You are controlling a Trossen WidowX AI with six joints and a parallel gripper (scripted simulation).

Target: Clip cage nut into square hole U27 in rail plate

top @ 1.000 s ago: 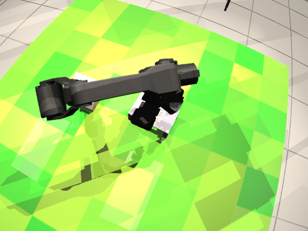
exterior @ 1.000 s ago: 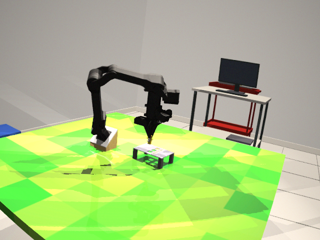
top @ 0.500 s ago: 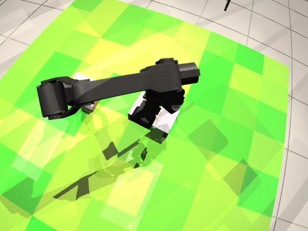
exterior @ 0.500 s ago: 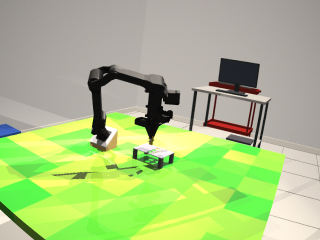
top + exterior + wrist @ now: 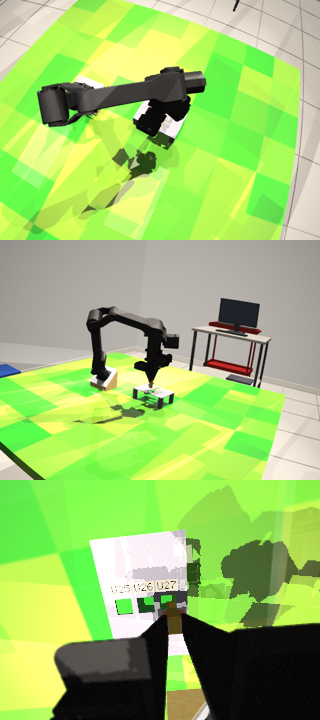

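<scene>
Green-and-yellow patchwork table [image 5: 232, 144] [image 5: 180, 446] [image 5: 30, 580] under pale walls | gripper [image 5: 150, 384] [image 5: 173, 619]: pinched on cage nut [image 5: 150, 385] [image 5: 174, 622], presumably squeezing its wings to pass the hole | nut: over rail plate [image 5: 175, 126] [image 5: 165, 392] [image 5: 135, 560], beside square hole U27 [image 5: 166, 599], contact unclear | plate: raised on legs, likely giving the wings room below
</scene>
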